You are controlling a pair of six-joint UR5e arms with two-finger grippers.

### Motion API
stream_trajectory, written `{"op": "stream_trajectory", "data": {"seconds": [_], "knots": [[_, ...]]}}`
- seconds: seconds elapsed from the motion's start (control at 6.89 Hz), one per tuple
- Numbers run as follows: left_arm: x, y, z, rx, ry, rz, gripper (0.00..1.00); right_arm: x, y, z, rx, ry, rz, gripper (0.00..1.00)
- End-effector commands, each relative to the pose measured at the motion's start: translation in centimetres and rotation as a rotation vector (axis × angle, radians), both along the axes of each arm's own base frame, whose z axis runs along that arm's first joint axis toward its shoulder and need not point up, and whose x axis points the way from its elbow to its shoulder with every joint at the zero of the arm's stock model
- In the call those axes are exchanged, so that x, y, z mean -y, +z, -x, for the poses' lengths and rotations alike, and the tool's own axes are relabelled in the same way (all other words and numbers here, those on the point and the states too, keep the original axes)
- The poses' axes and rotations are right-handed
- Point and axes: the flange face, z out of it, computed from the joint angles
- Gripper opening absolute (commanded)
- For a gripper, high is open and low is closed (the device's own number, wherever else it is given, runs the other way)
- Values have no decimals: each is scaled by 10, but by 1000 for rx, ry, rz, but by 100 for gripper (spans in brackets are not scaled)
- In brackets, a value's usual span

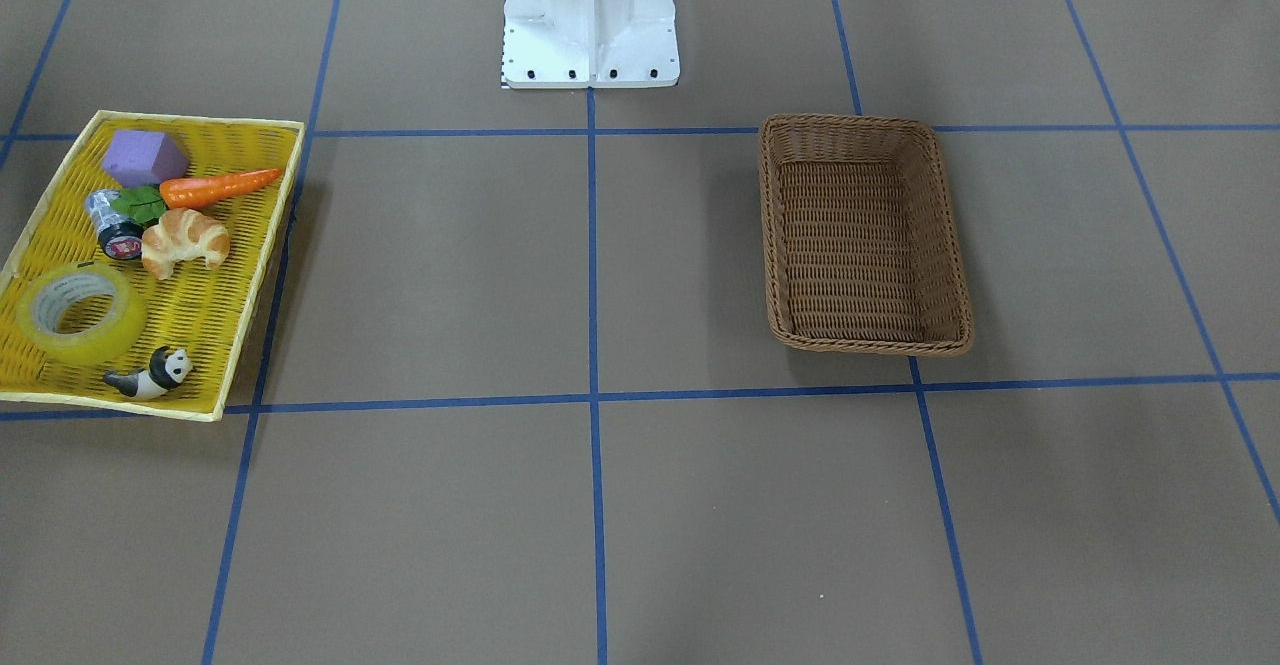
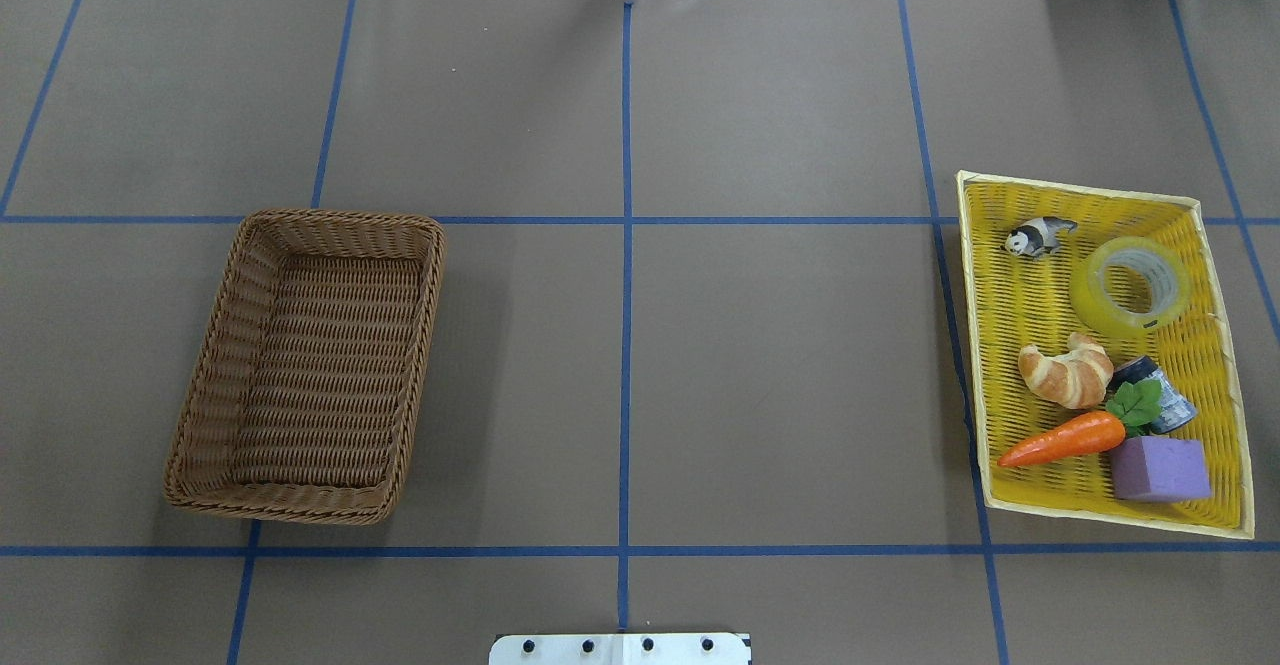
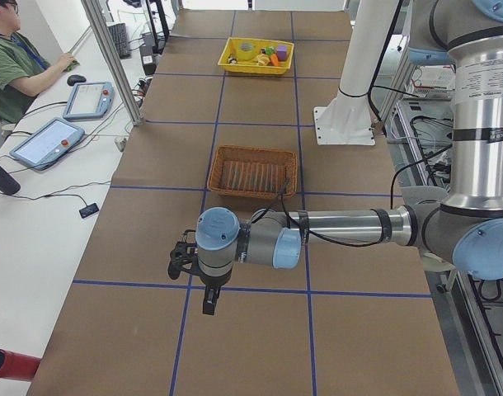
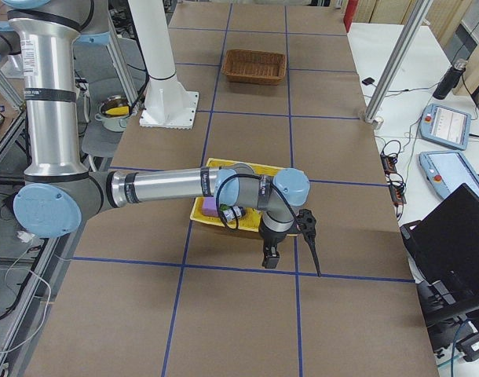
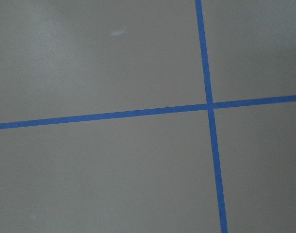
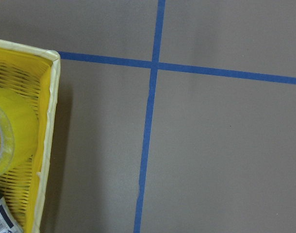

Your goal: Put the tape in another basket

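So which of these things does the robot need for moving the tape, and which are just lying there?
For the job:
- tape, lying in the yellow tray
- brown wicker basket, empty, where the tape goes

Just lying about, all in the yellow tray:
- toy panda
- croissant
- carrot
- purple block
- small silver container

Over on the robot's right the tape (image 2: 1092, 297) lies flat, hole upward: a wide roll of see-through yellowish-green with a pale inner ring. It rests in the shallow yellow tray (image 2: 1000, 295), toward the end away from the robot. The basket (image 2: 215, 365) — deep, rectangular, brown wicker with a braided rim — stands upright on the worktop (image 2: 700, 365) on the robot's left, well apart from the tape.
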Motion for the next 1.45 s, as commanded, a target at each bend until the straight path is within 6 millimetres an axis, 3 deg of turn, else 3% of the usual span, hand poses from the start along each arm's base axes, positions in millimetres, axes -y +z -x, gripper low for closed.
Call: {"op": "stream_trajectory", "data": {"seconds": [0.0, 0.73, 1.16, 1.31], "knots": [[-1, -2, 0, 0, 1, -4, 98, 1, -3, -3, 0, -2, -15, 100], [-2, 0, 1, 3, 6, -7, 98, 3, -3, -3, 1, 4, -13, 100], [-1, -6, 0, 3, 7, -17, 98, 8, -15, -3, -2, 6, -37, 100], [-1, -10, 0, 2, 9, -26, 98, 19, -25, -2, -3, 6, -58, 100]]}}
